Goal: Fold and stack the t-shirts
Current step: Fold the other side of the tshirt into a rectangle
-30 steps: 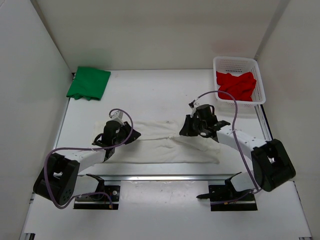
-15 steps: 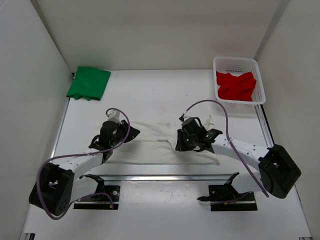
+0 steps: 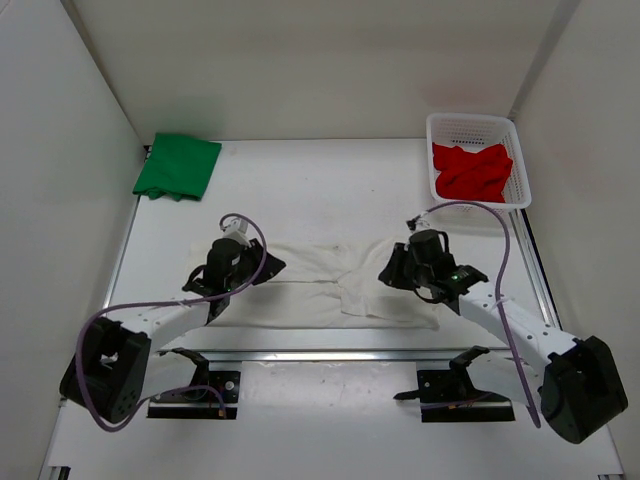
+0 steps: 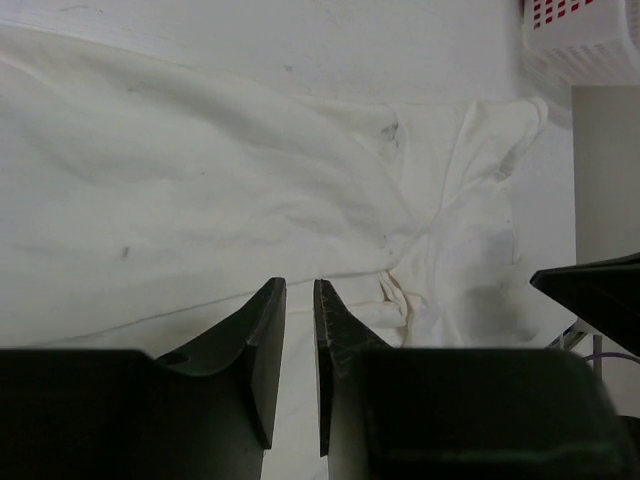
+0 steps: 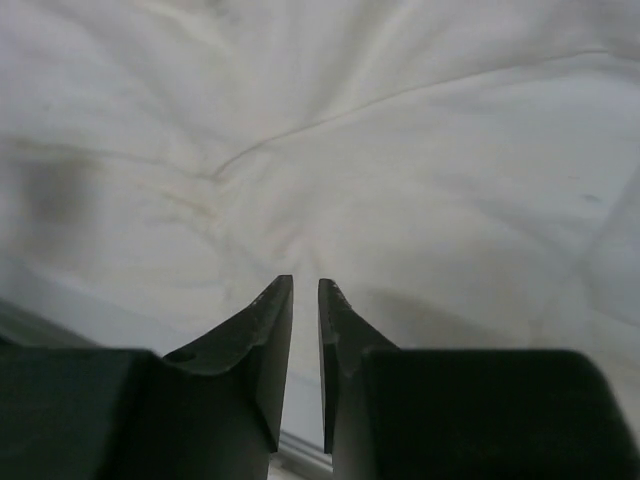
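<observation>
Top external: right claw (image 3: 389, 274) farther right

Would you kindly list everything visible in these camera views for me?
green t-shirt: one, bright green, folded, far left corner of the table
white t-shirt: one, white, spread across the near middle
red t-shirt: one, red, bunched inside the basket
basket: one, white mesh, far right corner
table: one, white
cables: two, purple, one along each arm
left gripper: one, black, over the white t-shirt's left end
right gripper: one, black, over its right part
</observation>
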Available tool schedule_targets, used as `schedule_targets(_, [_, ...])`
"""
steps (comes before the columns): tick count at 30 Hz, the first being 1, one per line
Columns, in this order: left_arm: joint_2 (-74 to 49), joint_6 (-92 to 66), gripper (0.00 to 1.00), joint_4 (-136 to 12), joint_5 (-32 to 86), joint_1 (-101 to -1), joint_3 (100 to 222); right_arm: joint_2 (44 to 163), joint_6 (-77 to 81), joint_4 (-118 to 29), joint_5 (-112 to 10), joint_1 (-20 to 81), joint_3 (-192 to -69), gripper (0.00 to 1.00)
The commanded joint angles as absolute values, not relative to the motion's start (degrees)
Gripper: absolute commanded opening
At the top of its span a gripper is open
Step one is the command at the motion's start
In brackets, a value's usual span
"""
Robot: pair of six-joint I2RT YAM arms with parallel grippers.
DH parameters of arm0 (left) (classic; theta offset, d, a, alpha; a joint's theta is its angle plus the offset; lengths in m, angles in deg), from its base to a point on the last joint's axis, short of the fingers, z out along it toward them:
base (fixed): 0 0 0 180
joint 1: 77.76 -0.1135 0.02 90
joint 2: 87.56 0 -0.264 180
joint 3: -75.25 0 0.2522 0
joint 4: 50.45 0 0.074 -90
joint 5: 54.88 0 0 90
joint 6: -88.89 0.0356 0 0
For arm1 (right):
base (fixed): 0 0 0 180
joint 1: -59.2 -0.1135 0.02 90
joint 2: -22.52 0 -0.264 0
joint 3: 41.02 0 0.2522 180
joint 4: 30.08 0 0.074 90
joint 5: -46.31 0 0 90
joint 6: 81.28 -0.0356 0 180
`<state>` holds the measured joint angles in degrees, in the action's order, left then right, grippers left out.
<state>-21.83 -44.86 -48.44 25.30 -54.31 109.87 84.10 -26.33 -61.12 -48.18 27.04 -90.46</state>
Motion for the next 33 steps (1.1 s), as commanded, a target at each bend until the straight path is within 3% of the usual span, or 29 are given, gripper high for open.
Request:
schedule_targets(1, [-17.4, -43.7, 0.29, -47.8, 25.2, -51.9, 114.4, 82.0, -26.0, -59.3, -49.0, 32.7, -84.2, 0.14])
schedule_targets(5, [-10.8, -43.5, 0.3, -46.3, 23.7, -50.7, 116.3, 79.2, -29.7, -57.2, -50.0, 36.7, -75.5, 0.09])
schedule_targets(11, [-7.8, -47.0, 0.29, -41.2, 16.6, -59.6, 110.0, 71.1, -29.2, -58.7, -51.9, 47.7, -70.2, 0.08])
schedule_targets(13, [-9.1, -50.0, 0.29, -38.9, 14.5, -64.1, 106.6, 68.4, -28.1, -57.0, -54.6, 50.7, -71.7, 0.24])
schedule_targets(15, [-11.7, -50.9, 0.3, -38.7, 14.5, -64.9, 104.9, 68.9, -27.9, -54.7, -55.9, 52.3, -75.4, 0.32])
schedule_targets(17, [-13.5, -50.7, 0.3, -40.5, 14.6, -64.5, 105.6, 74.1, -26.5, -49.0, -57.7, 53.4, -78.1, 0.4])
schedule_targets(23, [-15.1, -45.9, 0.33, -47.6, 20.4, -57.0, 117.4, 93.2, -25.6, -35.9, -61.4, 58.8, -86.1, 0.38])
schedule_targets(33, [0.2, -51.4, 0.3, -38.1, 13.9, -63.9, 118.7, 106.8, -23.9, -27.0, -62.8, 61.5, -89.7, 0.39])
